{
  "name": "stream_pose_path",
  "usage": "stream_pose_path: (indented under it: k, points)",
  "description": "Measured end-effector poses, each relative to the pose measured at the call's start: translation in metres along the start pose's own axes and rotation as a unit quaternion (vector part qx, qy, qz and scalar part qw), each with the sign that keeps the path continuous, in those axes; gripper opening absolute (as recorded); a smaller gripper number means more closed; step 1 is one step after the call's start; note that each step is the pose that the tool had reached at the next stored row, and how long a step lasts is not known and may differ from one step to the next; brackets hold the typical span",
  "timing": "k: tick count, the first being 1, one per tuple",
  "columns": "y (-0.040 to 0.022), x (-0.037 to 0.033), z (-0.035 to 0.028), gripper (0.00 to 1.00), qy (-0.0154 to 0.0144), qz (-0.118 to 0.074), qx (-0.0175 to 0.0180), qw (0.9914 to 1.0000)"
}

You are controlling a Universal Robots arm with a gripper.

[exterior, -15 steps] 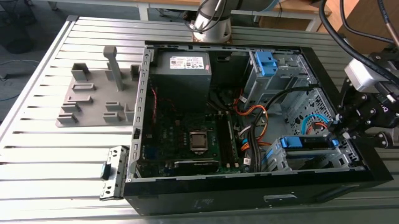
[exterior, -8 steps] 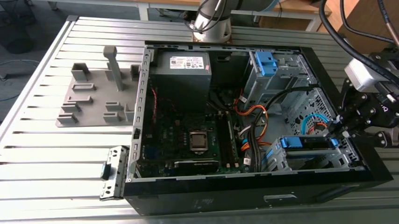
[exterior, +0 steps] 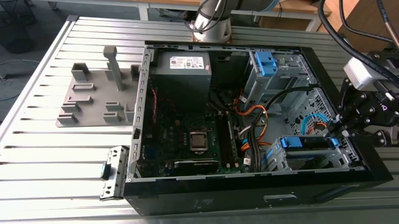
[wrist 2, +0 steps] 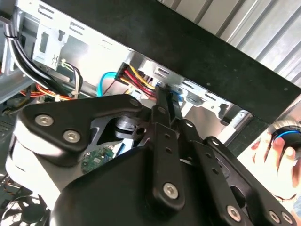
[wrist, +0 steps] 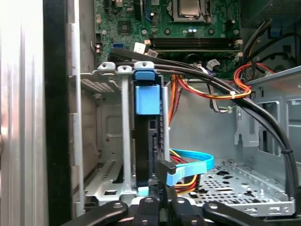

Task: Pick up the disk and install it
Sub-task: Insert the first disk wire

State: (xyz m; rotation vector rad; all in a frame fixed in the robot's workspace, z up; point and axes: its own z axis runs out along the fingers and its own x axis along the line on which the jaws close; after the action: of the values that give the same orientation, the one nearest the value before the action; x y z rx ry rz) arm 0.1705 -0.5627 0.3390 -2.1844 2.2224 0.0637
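Disk (wrist: 147, 101) seated upright in drive cage (wrist: 123, 141), blue bracket up. Gripper (exterior: 337, 133) right at its end; can't tell whether it's gripping.

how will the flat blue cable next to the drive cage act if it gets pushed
Probably floppy: the flat blue cable already curves in a loose loop. Likely light, bending aside rather than resisting. It may spring back, since one end seems plugged in beside the drive cage.
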Motion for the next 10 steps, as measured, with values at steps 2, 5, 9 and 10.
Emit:
stream_pose_path:
  k: [2, 5, 9, 10]
  points:
    - [0.0003, -0.0045, 0.0002, 0.16, -0.0001, 0.000, 0.0000, 1.00000]
    - [0.0019, -0.0081, 0.0008, 0.16, -0.0005, 0.000, 0.0001, 1.00000]
    - [0.0116, -0.0081, 0.0008, 0.16, -0.0004, 0.000, 0.0010, 1.00000]
    - [0.0131, -0.0077, 0.0008, 0.16, -0.0004, 0.000, 0.0011, 1.00000]
